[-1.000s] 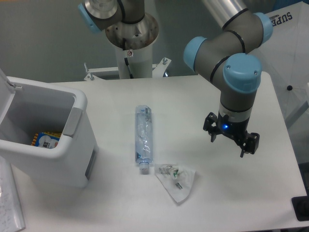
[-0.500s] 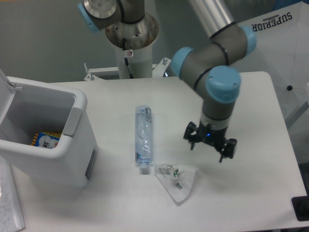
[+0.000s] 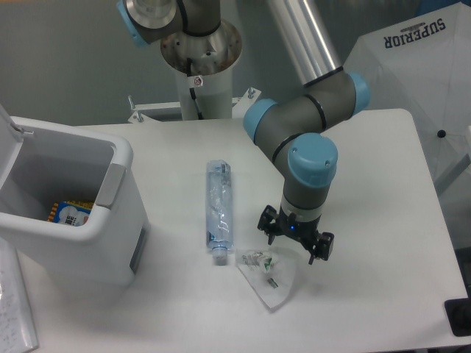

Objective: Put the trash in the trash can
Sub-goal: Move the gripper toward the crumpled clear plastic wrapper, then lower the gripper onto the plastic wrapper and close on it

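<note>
A crushed clear plastic bottle (image 3: 219,211) with a white cap lies lengthwise in the middle of the table. A crumpled clear wrapper (image 3: 268,277) with green specks lies just to its lower right. My gripper (image 3: 295,241) hangs open directly above the wrapper's upper right edge, with nothing between its fingers. The trash can (image 3: 110,243), a large white bin with a grey side panel, stands open at the left, well away from the gripper.
A blue and orange package (image 3: 70,213) lies inside the bin. The robot's base column (image 3: 200,70) rises at the table's back edge. A white sheet (image 3: 434,66) with printed lettering hangs at the right, beyond the table.
The arm has swung left and toward the front, carrying the open gripper from the right side of the table to just above the wrapper. Bottle and wrapper have not moved.
</note>
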Available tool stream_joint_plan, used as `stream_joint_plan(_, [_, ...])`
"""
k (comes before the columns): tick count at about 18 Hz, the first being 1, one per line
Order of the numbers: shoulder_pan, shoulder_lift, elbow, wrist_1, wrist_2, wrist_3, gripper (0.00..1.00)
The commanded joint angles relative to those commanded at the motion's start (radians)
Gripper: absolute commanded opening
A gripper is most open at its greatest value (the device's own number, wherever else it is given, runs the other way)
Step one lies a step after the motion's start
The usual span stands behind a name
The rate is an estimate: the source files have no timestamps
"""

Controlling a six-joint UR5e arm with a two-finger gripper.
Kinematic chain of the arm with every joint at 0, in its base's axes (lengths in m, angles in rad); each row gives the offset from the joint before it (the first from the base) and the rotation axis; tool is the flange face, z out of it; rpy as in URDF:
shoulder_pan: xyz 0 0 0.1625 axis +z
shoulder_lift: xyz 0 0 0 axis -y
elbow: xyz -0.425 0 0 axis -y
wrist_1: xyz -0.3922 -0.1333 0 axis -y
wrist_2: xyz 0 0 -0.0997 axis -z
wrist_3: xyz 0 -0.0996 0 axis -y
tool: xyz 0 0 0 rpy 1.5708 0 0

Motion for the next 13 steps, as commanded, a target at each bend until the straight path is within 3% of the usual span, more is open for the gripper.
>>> stream_joint_plan(13, [-0.011,-0.015,-0.023,-0.008,0.002,0.008,1.0])
